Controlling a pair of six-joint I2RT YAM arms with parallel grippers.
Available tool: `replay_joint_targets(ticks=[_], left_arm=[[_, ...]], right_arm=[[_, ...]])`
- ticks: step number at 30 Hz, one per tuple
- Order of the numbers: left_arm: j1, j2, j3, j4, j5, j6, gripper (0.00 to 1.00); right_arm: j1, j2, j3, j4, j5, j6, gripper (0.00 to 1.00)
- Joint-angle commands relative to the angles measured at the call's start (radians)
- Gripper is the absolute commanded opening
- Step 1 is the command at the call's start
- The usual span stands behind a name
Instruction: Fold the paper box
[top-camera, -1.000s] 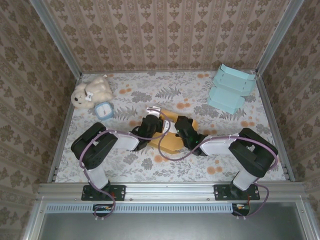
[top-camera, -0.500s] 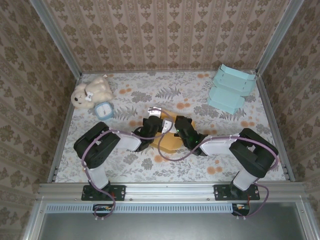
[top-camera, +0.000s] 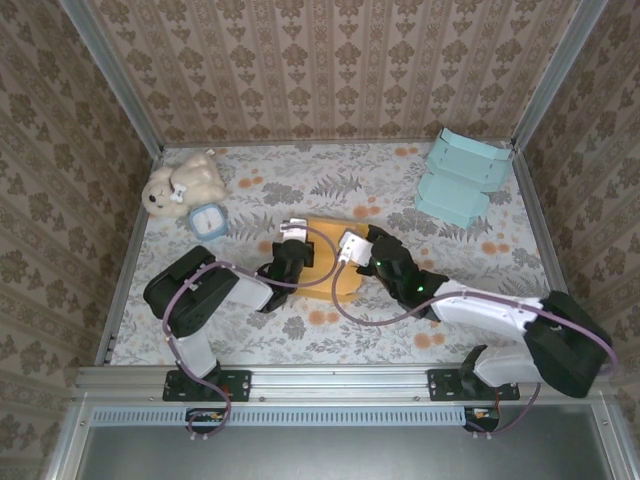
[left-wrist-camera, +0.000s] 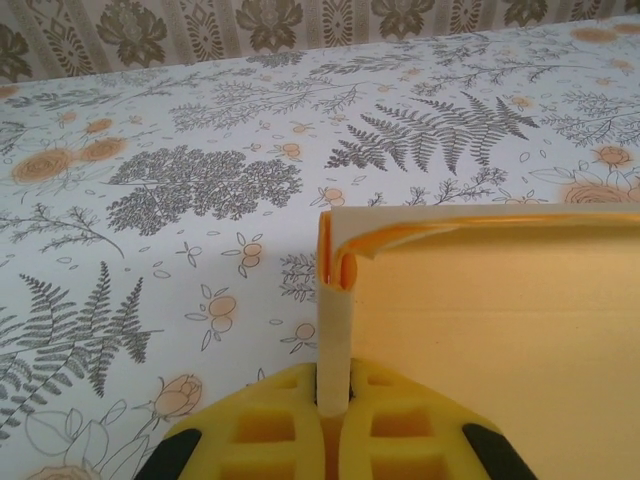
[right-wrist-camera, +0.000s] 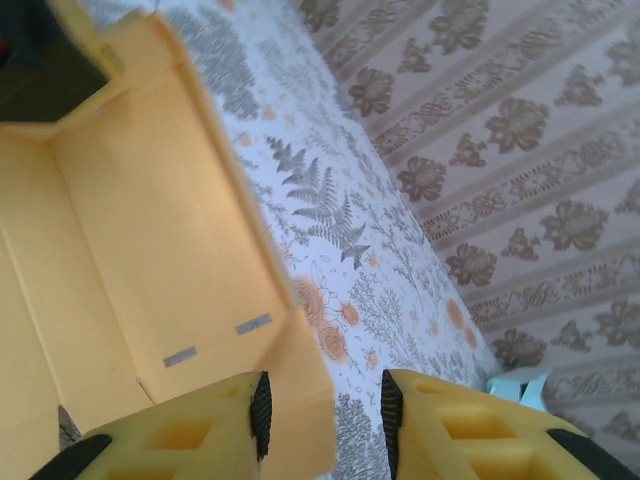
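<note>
Yellow paper box (left-wrist-camera: 490, 320): right hand (right-wrist-camera: 322, 408) just released, fingers parted; left hand (left-wrist-camera: 335, 388) clamps left wall. Folding judged unfinished.

Soft, even light falls from overhead onto the bench (top-camera: 300, 180), bright without glare, leaving only faint, short shadows beneath the arms (top-camera: 245, 287). In the left wrist view the fern print (left-wrist-camera: 430, 130) is crisp, while the left hand (left-wrist-camera: 335, 405) close to the lens looks soft. The right wrist view is smeared, worst along the paper box (right-wrist-camera: 150, 230) at upper left.
</note>
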Motion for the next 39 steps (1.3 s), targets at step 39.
replay_joint_targets(ticks=[39], left_arm=[[-0.132,0.016,-0.159,0.394,-0.179,0.091,0.0]], right_arm=[[-0.079,0.161,0.094,-0.054,-0.306,1.467,0.57]])
